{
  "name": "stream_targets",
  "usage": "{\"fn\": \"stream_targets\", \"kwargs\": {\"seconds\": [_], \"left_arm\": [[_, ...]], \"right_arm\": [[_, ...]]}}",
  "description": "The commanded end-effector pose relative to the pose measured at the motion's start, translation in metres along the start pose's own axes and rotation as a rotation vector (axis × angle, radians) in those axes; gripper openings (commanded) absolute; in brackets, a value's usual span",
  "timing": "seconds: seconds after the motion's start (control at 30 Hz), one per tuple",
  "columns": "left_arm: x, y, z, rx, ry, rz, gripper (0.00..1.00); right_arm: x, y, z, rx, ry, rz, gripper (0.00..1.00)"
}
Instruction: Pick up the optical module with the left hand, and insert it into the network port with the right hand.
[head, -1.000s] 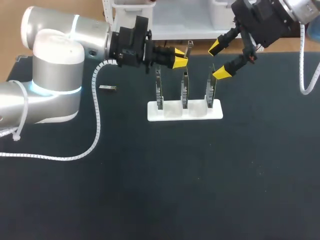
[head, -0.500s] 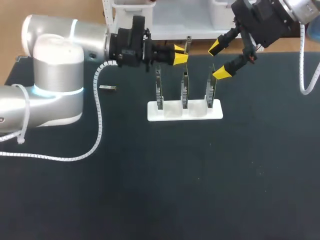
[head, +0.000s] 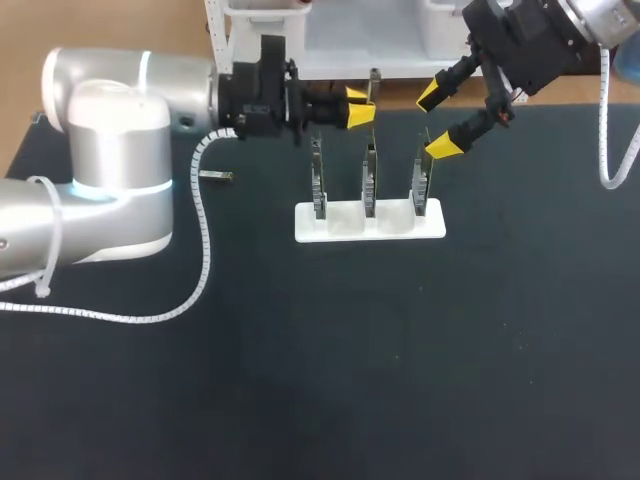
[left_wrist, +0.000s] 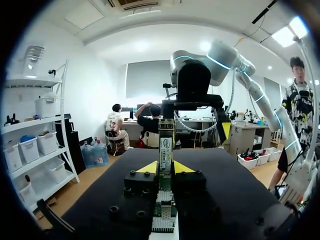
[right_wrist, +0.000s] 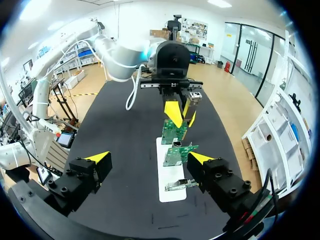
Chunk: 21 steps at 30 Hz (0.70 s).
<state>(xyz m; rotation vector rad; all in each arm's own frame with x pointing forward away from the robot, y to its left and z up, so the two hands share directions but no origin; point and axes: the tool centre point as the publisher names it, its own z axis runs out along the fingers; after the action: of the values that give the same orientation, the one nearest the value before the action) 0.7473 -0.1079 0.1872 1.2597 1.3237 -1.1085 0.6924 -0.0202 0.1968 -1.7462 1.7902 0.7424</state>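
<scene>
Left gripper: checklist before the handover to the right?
1. Module clamped in the left gripper: ok, a finger on each side.
2. Right gripper open to receive: ok, fingers wide apart.
3. Right gripper empty: ok, nothing between the fingers.
4. Module apart from the boards: ok, it looks held above and beyond them.
5. Three boards upright in the holder: ok.
6. Which port is the target, and whether it is free: cannot tell.
</scene>
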Motion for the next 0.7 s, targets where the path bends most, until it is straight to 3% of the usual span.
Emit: {"fn": "stream_targets", "kwargs": {"seconds": [0.03,0.7], "left_arm": [[0.005,0.001,0.006,-0.001,-0.009,0.000,0.00],[0.001,-0.012,0.004,-0.023,-0.015,-0.007,0.00]], "right_arm": [[0.000,-0.001,0.000,-0.002,-0.002,-0.001,1.00],[0.000,-0.001,0.000,-0.002,-0.002,-0.001,1.00]]}}
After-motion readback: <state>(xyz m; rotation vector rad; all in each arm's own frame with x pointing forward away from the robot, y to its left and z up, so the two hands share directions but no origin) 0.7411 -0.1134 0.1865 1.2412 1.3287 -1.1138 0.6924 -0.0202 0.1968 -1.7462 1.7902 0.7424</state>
